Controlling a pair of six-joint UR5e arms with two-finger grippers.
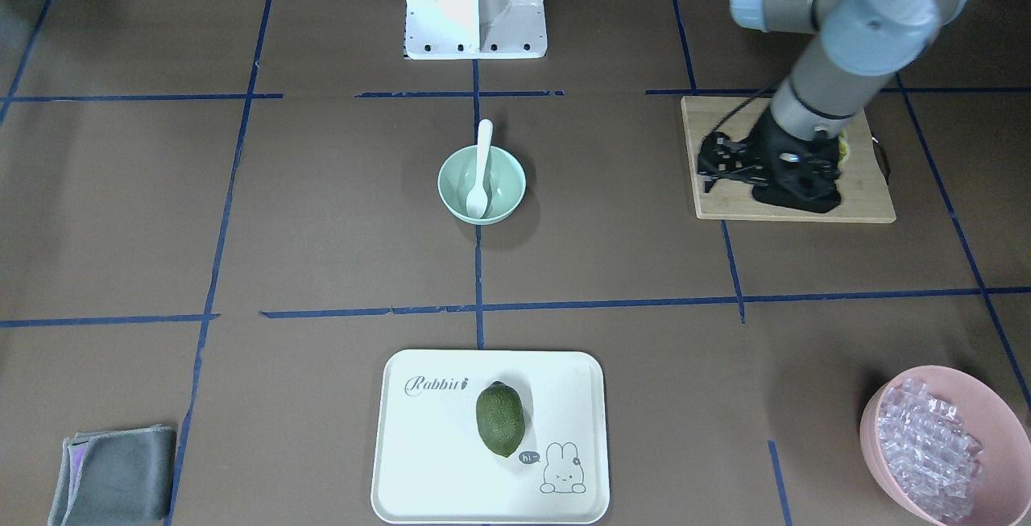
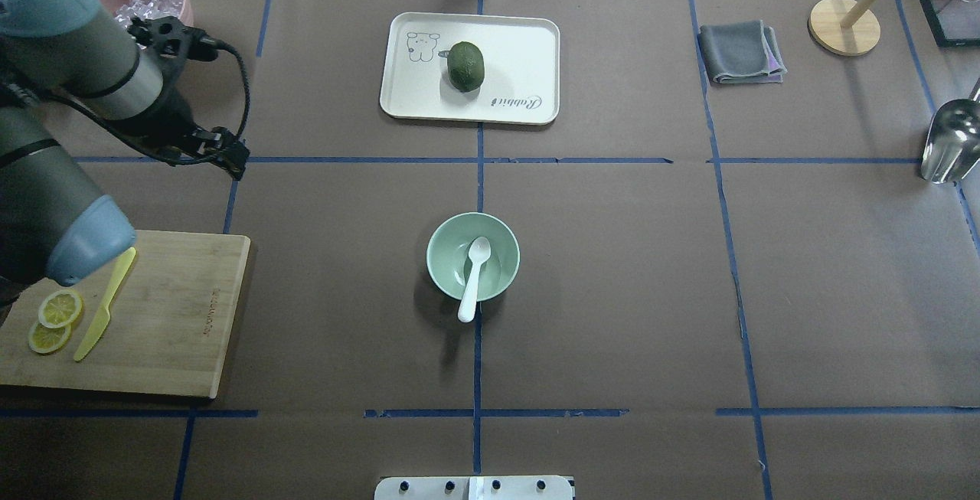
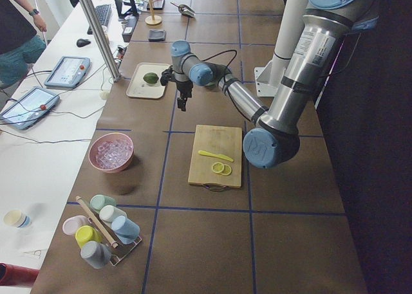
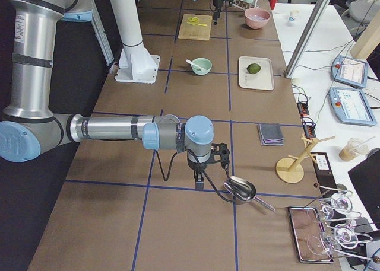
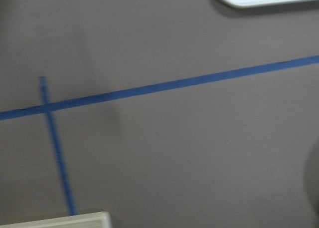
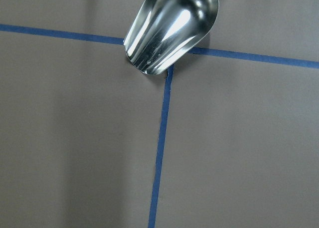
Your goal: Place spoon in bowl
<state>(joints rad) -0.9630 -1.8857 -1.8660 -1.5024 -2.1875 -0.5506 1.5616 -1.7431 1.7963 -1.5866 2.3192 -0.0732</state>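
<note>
The white spoon [image 1: 481, 167] lies in the mint-green bowl [image 1: 503, 200] at the table's middle, scoop down inside and handle resting on the rim toward the robot; it also shows in the overhead view [image 2: 473, 278], in the bowl [image 2: 501, 266]. My left gripper [image 1: 709, 162] hovers over bare table between the cutting board and the tray, well away from the bowl, with its jaws apart and empty; in the overhead view [image 2: 233, 159] it is left of the bowl. My right gripper [image 4: 199, 181] shows only in the right side view, empty, though I cannot tell whether it is open or closed.
A wooden cutting board [image 2: 176, 316] holds a yellow knife [image 2: 106, 305] and lemon slices [image 2: 53, 320]. A white tray [image 2: 521, 48] carries an avocado [image 2: 465, 65]. A pink bowl of ice-like pieces [image 1: 987, 397], a grey cloth [image 2: 739, 52] and a metal scoop [image 6: 169, 28] also sit here.
</note>
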